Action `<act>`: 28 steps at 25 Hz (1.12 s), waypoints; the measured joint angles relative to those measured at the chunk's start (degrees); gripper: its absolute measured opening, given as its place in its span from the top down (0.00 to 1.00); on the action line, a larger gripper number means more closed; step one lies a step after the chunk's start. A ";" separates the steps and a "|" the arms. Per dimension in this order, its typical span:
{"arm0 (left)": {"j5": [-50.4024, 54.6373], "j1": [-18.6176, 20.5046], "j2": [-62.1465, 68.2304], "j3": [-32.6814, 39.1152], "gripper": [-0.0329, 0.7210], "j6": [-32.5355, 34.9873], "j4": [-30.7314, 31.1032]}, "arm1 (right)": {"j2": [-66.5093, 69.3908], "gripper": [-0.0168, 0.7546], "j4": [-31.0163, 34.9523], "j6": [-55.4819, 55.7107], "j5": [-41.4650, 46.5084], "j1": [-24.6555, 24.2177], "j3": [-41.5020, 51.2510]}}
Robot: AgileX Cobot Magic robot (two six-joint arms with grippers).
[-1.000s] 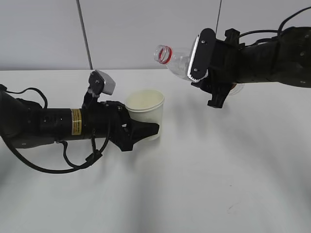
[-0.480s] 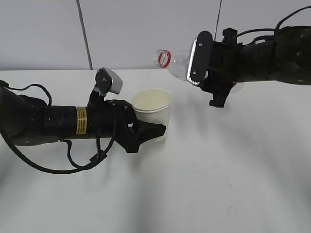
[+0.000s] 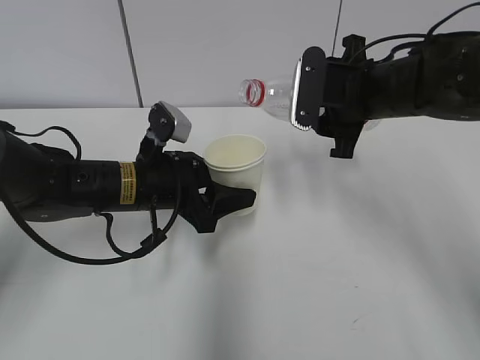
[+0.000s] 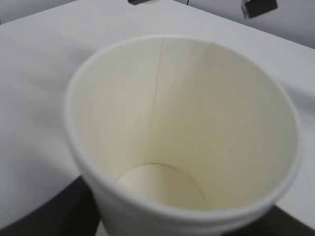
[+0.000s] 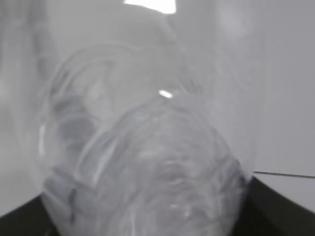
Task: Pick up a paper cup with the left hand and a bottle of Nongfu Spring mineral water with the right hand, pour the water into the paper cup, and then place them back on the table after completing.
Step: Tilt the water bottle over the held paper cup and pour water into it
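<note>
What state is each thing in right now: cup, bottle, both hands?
Paper cup: upright, held by the left hand, no water visible inside.
Bottle: uncapped, tipped roughly level, mouth pointing left, up and right of the cup; nothing seen pouring.
Left hand: closed around the cup's lower wall.
Right hand: closed around the bottle's body, held above the table.

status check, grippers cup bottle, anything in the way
Left gripper shut on paper cup, cup looks dry inside. Right gripper holds bottle tipped, mouth short of cup. Nothing between them.
</note>
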 joint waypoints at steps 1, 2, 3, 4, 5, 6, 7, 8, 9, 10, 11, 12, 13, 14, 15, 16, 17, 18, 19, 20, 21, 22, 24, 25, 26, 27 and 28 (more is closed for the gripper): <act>0.00 0.00 0.00 0.00 0.41 0.00 0.00 | 0.00 0.40 -0.45 0.00 0.10 0.00 -0.05; 0.00 0.00 0.00 0.00 0.41 0.00 -0.05 | 0.00 0.40 -0.86 0.00 0.08 0.00 -0.05; 0.00 0.00 0.00 0.00 0.41 0.00 -0.05 | 0.00 0.40 -1.43 0.00 0.08 0.00 -0.05; 0.00 0.00 0.00 0.00 0.41 0.00 -0.19 | 0.00 0.40 -2.14 0.00 0.23 0.04 -0.05; 0.00 0.00 0.00 0.00 0.41 0.00 -0.42 | 0.00 0.40 -2.44 -0.09 0.46 0.13 -0.05; 0.00 0.00 0.00 0.00 0.41 0.00 -0.48 | 0.00 0.40 -2.86 -0.09 0.46 0.13 -0.05; 0.00 0.00 0.00 0.00 0.41 0.00 -0.48 | 0.00 0.40 -3.13 -0.09 0.69 0.13 -0.05; 0.00 0.00 0.00 0.00 0.41 0.00 -0.48 | 0.00 0.40 -3.56 -0.09 0.81 0.17 -0.19; 0.00 0.00 0.00 0.00 0.41 0.00 -0.48 | 0.00 0.40 -3.69 -0.09 1.40 0.17 -0.34; 0.00 0.00 0.00 0.00 0.41 0.00 -0.48 | 0.00 0.40 -4.14 -0.09 1.40 0.17 -0.60; 0.01 0.00 0.00 0.00 0.41 0.00 -0.54 | 0.00 0.40 -4.60 -0.09 1.75 0.17 -0.84; 0.01 -0.04 0.00 0.00 0.41 0.00 -0.60 | 0.00 0.40 -5.01 -0.09 1.98 0.17 -1.01; 0.01 -0.04 0.00 0.00 0.41 0.00 -0.60 | 0.00 0.40 -5.25 -0.09 1.98 0.17 -1.15; 0.01 -0.04 0.00 0.00 0.41 0.00 -0.60 | 0.00 0.40 -5.38 -0.09 2.19 0.17 -1.15; 0.01 -0.04 0.00 0.00 0.41 0.00 -0.60 | 0.00 0.40 -5.65 -0.09 2.56 0.17 -1.19; 0.01 -0.04 0.00 0.00 0.41 0.00 -0.60 | 0.00 0.40 -5.98 -0.09 2.82 0.17 -1.29; 0.01 -0.04 0.00 0.00 0.41 0.00 -0.61 | 0.00 0.40 -6.79 -0.09 2.98 0.17 -1.44; 0.01 -0.04 0.00 0.00 0.41 0.00 -0.61 | 0.00 0.40 -7.58 -0.09 3.11 0.17 -1.59; 0.01 -0.04 0.00 0.00 0.41 0.00 -0.61 | 0.00 0.40 -8.05 -0.09 3.34 0.26 -1.73; 0.01 -0.04 0.00 0.00 0.41 0.00 -0.61 | 0.00 0.40 -8.68 -0.09 3.60 0.38 -1.73; 0.01 -0.04 0.00 -0.01 0.41 0.00 -0.61 | 0.00 0.40 -9.27 -0.09 4.07 0.52 -1.73; 0.01 -0.04 0.00 -0.06 0.41 0.00 -0.61 | 0.00 0.40 -9.69 -0.09 4.49 0.65 -1.73; 0.01 -0.04 0.00 -0.11 0.41 0.00 -0.73 | 0.00 0.40 -10.29 -0.09 4.87 1.03 -1.73; 0.01 -0.04 0.00 -0.11 0.41 0.00 -0.85 | 0.00 0.40 -10.55 -0.09 4.97 1.18 -1.73; 0.01 -0.04 0.00 -0.11 0.41 0.00 -0.85 | 0.00 0.40 -10.76 -0.09 4.97 1.17 -1.73; 0.01 -0.04 0.00 -0.11 0.41 0.00 -0.85 | 0.00 0.40 -10.89 -0.09 5.00 1.28 -1.73; 0.01 -0.04 0.00 -0.11 0.41 0.00 -0.85 | 0.00 0.40 -11.03 -0.09 5.00 1.28 -1.73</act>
